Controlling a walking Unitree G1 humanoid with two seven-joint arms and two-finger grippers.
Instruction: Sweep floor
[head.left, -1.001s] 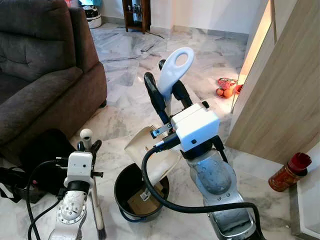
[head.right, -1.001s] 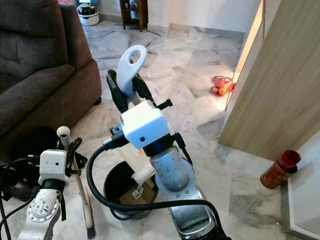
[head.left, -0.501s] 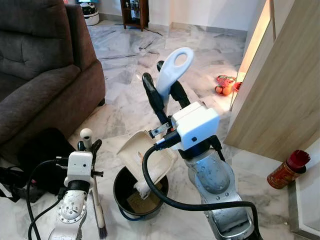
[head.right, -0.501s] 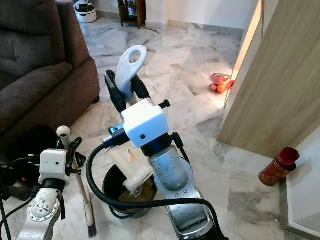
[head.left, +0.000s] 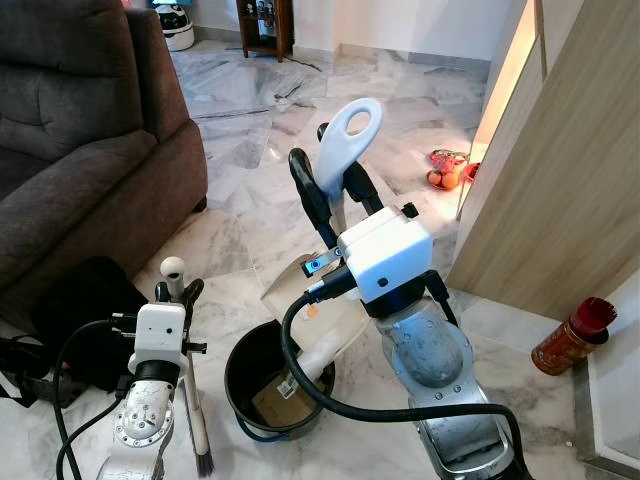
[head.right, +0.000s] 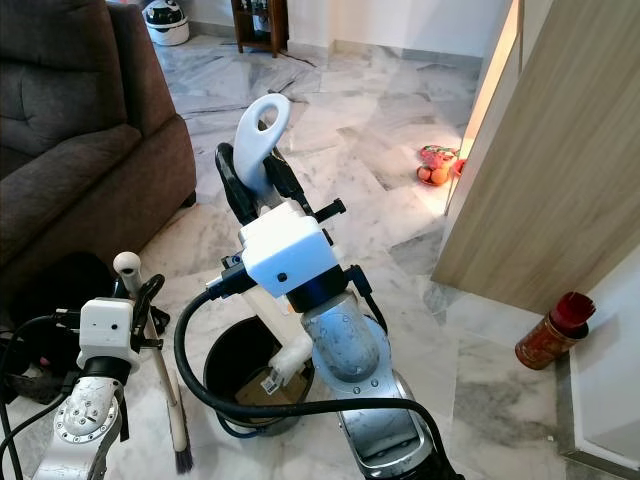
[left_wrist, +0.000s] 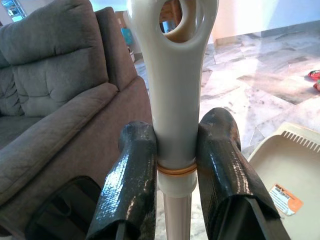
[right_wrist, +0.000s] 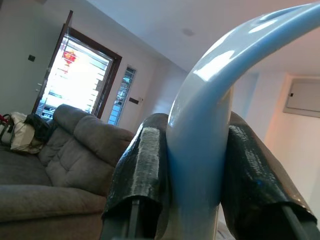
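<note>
Marble floor (head.left: 250, 120) ahead: your right gripper (head.left: 328, 185) clamps the dustpan (head.left: 300, 310) handle, pan tipped into the black bin (head.left: 250, 375). Your left gripper (head.left: 175, 292) holds the brush (head.left: 190, 390) upright beside it. Left wrist: fingers (left_wrist: 131, 180) squeeze the brush. Right wrist: fingers (right_wrist: 142, 175) pinch the dustpan.

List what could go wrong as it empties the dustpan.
The right hand tilts the dustpan over the black bucket; part of the pan reaches past the rim, so debris may spill onto the marble floor. The left hand grips the brush right beside the bucket and could knock it.
</note>
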